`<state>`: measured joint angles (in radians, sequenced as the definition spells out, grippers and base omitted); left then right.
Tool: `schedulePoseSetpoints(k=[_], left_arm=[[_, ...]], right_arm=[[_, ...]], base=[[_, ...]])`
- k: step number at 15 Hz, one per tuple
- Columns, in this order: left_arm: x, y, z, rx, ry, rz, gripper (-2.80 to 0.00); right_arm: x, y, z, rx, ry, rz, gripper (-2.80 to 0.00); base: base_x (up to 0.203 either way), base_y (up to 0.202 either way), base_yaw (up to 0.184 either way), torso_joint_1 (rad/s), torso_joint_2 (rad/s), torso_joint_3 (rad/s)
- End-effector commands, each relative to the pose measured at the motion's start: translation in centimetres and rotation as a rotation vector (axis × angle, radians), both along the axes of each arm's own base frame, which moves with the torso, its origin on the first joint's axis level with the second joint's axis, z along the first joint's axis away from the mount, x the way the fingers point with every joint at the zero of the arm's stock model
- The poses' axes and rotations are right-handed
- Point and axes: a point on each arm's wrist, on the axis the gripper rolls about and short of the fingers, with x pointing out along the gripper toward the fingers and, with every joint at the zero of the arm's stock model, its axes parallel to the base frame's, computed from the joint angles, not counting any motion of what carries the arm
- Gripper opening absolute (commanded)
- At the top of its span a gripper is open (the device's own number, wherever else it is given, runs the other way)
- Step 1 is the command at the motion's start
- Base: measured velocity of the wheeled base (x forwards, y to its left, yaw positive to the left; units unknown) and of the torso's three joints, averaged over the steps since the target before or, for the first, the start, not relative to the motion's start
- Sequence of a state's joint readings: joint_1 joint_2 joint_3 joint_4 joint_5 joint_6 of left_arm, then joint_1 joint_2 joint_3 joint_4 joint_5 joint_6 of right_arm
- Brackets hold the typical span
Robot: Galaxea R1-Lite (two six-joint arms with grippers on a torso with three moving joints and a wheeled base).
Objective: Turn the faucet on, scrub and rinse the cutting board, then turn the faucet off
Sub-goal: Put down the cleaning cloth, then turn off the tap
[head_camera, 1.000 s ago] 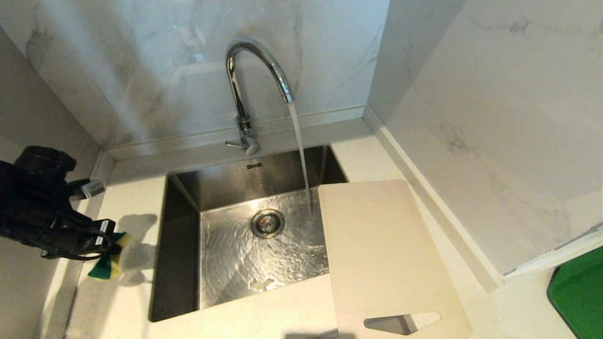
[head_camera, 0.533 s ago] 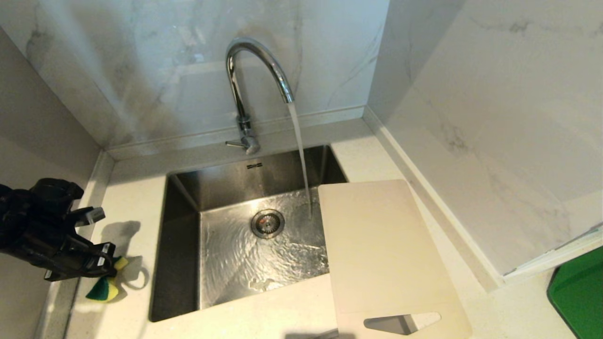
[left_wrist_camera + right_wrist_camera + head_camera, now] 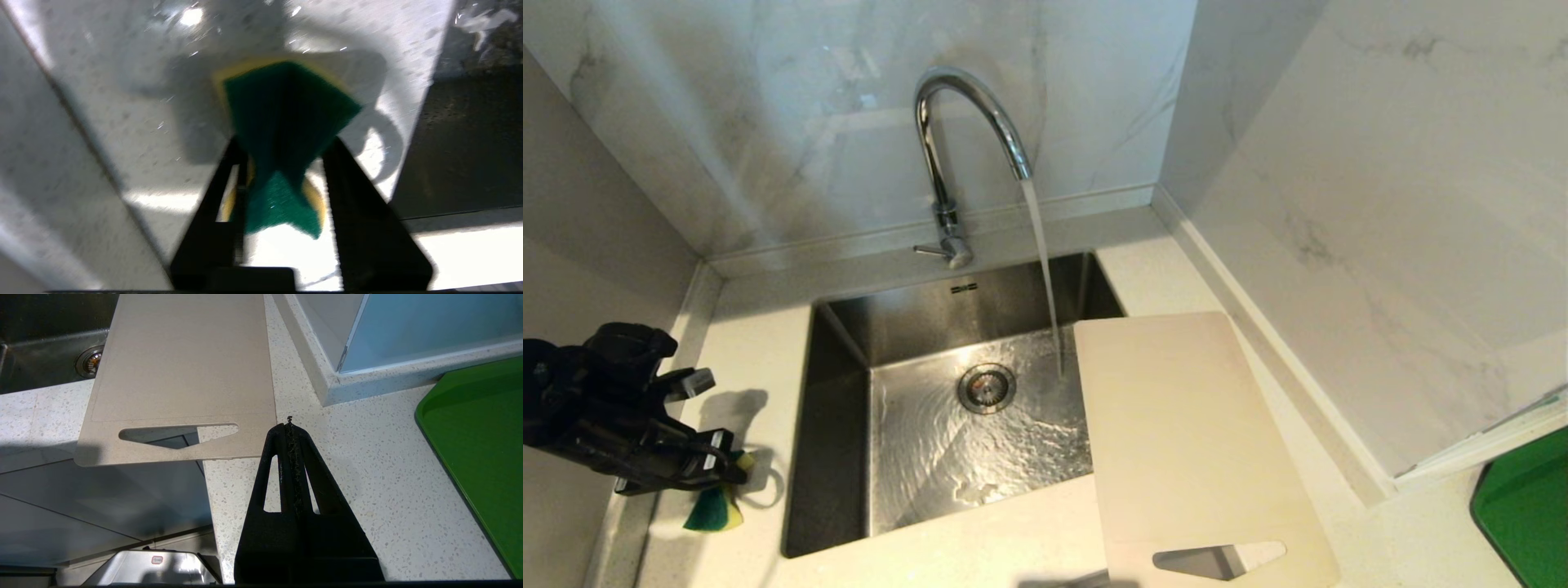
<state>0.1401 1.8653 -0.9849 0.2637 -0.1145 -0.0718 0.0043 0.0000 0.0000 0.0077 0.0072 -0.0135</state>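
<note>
Since a second ago the left gripper [image 3: 719, 474] has come down toward the bench [image 3: 752, 359] left of the sink [image 3: 837, 425], carrying the green-and-yellow sponge [image 3: 712, 514] with it, and its fingers have spread from a tight pinch.

Head view: the faucet [image 3: 956, 139] stands behind the sink with water running from its arched spout into the basin near the drain. The cutting board [image 3: 1192, 441] lies flat on the bench at the sink's right edge, one long side overhanging the basin, its handle slot at the near end. A green tray [image 3: 1523, 514] sits at the far right (only a corner shows).

Left wrist view: the sponge [image 3: 286, 134] sits between the parted fingers, its lower end against the wet bench; whether the fingers still touch it I cannot tell.

Right wrist view: the right gripper [image 3: 290, 428] hovers over the bench just beside the board's [image 3: 184, 367] handle end, fingers pressed together and holding nothing.
</note>
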Motion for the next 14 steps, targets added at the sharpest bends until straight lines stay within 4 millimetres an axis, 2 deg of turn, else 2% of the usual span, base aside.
schedulePoseSetpoints(k=[1,4,7,10,11,14], left_arm=[[-0.5,0.0,0.8,0.001,-0.023,0.003,0.0],[-1.5,-0.3,2.9,0.001,-0.093,-0.005,0.0],[-3.5,-0.9,6.7,-0.061,-0.233,-0.051,0.0],[-5.3,-2.5,10.3,-0.105,-0.343,-0.111,0.0],[-5.6,-3.1,11.4,-0.131,-0.379,-0.107,-2.8],[-5.1,-4.9,13.5,-0.226,-0.507,-0.118,-2.8]], right_arm=[[0.0,0.0,0.0,0.0,0.002,0.001,-2.8],[0.0,0.0,0.0,0.0,0.002,0.001,-2.8],[0.0,0.0,0.0,-0.002,0.0,0.001,-2.8],[0.0,0.0,0.0,-0.002,0.002,0.001,-2.8],[0.0,0.0,0.0,-0.002,0.002,0.001,-2.8],[0.0,0.0,0.0,-0.002,0.0,0.001,-2.8]], base=[[0.0,0.0,0.0,0.0,0.0,0.0],[0.0,0.0,0.0,0.0,0.0,0.0],[0.0,0.0,0.0,0.0,0.0,0.0],[0.0,0.0,0.0,0.0,0.0,0.0],[0.0,0.0,0.0,0.0,0.0,0.0],[0.0,0.0,0.0,0.0,0.0,0.0]])
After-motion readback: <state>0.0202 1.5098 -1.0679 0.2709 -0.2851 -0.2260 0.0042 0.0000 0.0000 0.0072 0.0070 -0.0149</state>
